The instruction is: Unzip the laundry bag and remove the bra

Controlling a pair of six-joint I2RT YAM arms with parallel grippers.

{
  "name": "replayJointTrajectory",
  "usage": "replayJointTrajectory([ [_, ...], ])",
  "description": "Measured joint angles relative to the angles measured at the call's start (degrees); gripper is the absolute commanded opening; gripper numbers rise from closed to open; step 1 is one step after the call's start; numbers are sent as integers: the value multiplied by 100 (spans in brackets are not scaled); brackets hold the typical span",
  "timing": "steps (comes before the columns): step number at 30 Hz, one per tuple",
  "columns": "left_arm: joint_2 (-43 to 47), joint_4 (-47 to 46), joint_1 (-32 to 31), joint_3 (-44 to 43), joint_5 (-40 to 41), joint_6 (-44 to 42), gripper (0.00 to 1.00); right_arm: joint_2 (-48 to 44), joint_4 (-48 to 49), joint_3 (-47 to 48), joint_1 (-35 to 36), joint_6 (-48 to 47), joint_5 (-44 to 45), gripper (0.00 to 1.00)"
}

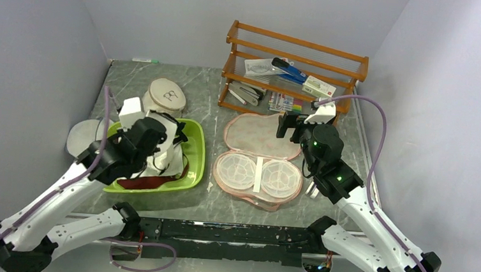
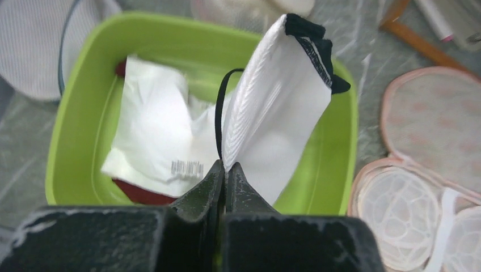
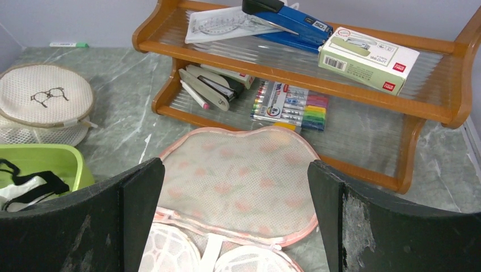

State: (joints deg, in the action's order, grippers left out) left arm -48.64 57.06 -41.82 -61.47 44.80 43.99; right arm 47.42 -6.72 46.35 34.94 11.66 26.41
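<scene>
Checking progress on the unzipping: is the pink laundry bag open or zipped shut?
Open. The laundry bag lies unfolded flat, both halves apart, baring two white mesh cups inside.

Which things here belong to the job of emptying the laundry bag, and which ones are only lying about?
Belong to the job: the laundry bag, lying open; the bra, pinched by the left gripper's shut jaws above the green basin.

Only lying about: round white mesh bag; wooden rack with stapler, marker set and box.

Overhead plus wrist close-ups; common laundry bag (image 1: 257,137)
</scene>
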Motion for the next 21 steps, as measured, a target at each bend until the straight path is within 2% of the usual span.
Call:
replayJointTrajectory([
  [5,-367,254,2,680,-240,1239,7,-2,-2,0,0,2,-17,100],
  [10,-664,-61,2,1493,-673,1912,8,4,-2,0,0,4,-52,100],
  [14,-999,-323,2,1895,-916,2253,21,63,-7,0,0,4,-94,100],
  [16,-1167,-407,2,1965,-1005,2347,31,98,-9,0,0,4,-122,100],
  [21,-1257,-671,2,1996,-1285,2326,72,177,-11,0,0,9,-181,100],
])
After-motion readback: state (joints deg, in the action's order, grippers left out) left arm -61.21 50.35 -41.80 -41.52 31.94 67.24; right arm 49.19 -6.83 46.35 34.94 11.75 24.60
